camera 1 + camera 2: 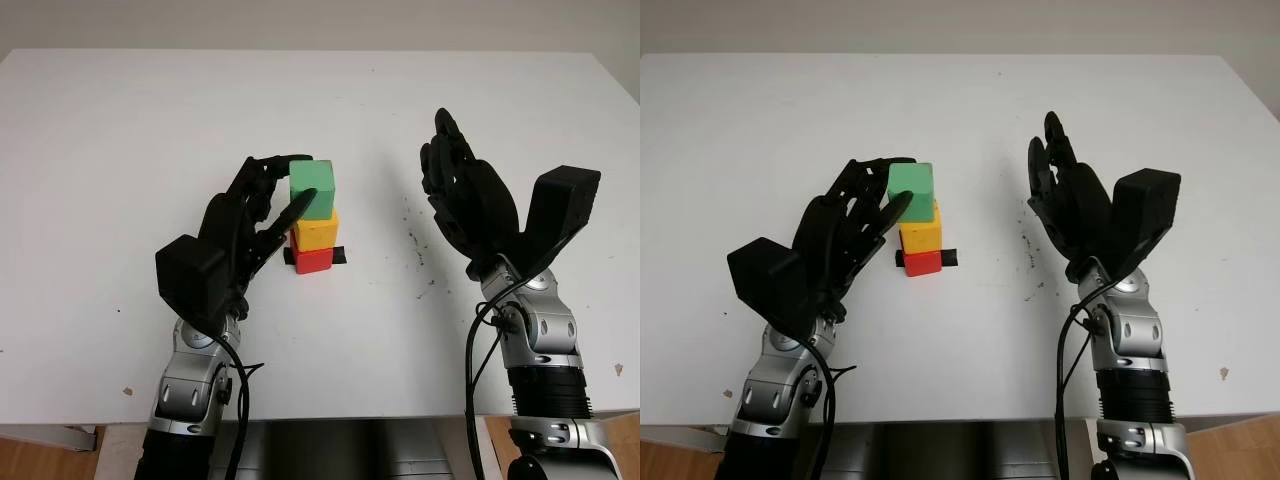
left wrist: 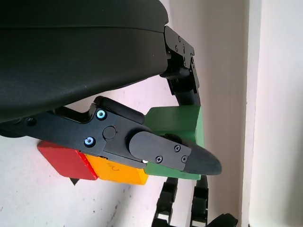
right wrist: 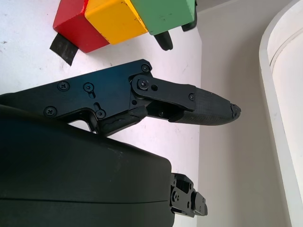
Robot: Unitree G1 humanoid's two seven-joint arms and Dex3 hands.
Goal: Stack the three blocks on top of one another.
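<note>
A green block (image 1: 312, 183) sits on top of a yellow block (image 1: 316, 232), which stands on a red block (image 1: 313, 261), forming one upright stack near the table's middle. My left hand (image 1: 290, 185) comes in from the left and is partly closed around the green block, thumb on its near face and fingers (image 1: 262, 170) curled round its far side. The left wrist view has the thumb across the green block (image 2: 177, 120) with yellow (image 2: 120, 172) and red (image 2: 66, 161) below it. My right hand (image 1: 460, 185) is open, raised to the right of the stack and apart from it.
The stack stands on a strip of black tape (image 1: 340, 256) on the white table (image 1: 120, 130). Small dark specks (image 1: 415, 240) mark the surface between the stack and my right hand. The table's front edge runs just behind both forearms.
</note>
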